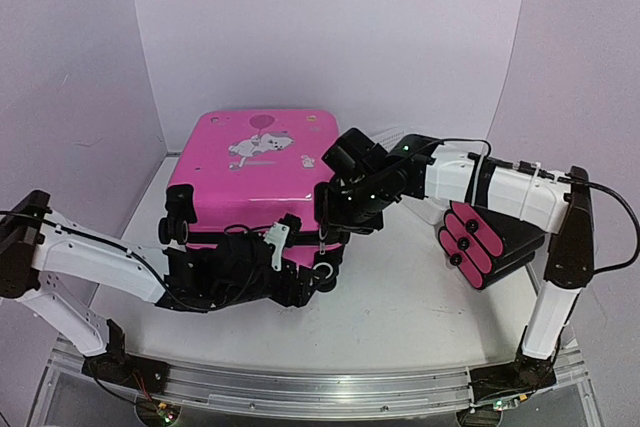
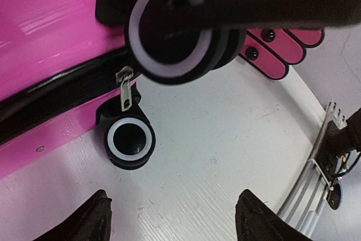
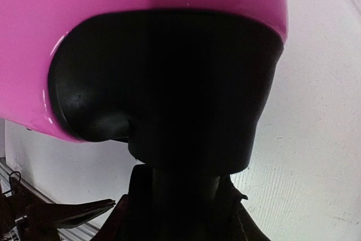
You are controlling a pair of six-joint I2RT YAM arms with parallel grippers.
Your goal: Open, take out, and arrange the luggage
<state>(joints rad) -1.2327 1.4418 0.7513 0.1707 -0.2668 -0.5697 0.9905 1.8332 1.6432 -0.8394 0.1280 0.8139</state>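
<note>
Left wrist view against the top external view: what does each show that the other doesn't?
Left wrist only: the left gripper open, nothing between its fingers, and the metal zip pull seen clearly. Top external only: the cartoon print. Both: the right gripper at the near right corner, the pink luggage, a white-ringed wheel, the pink-ended cases.

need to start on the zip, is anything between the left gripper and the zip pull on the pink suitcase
Only the lower wheel is. The left gripper is open, and only table and that wheel show between it and the zip pull, which hangs in plain view on the suitcase just above the lower wheel.
</note>
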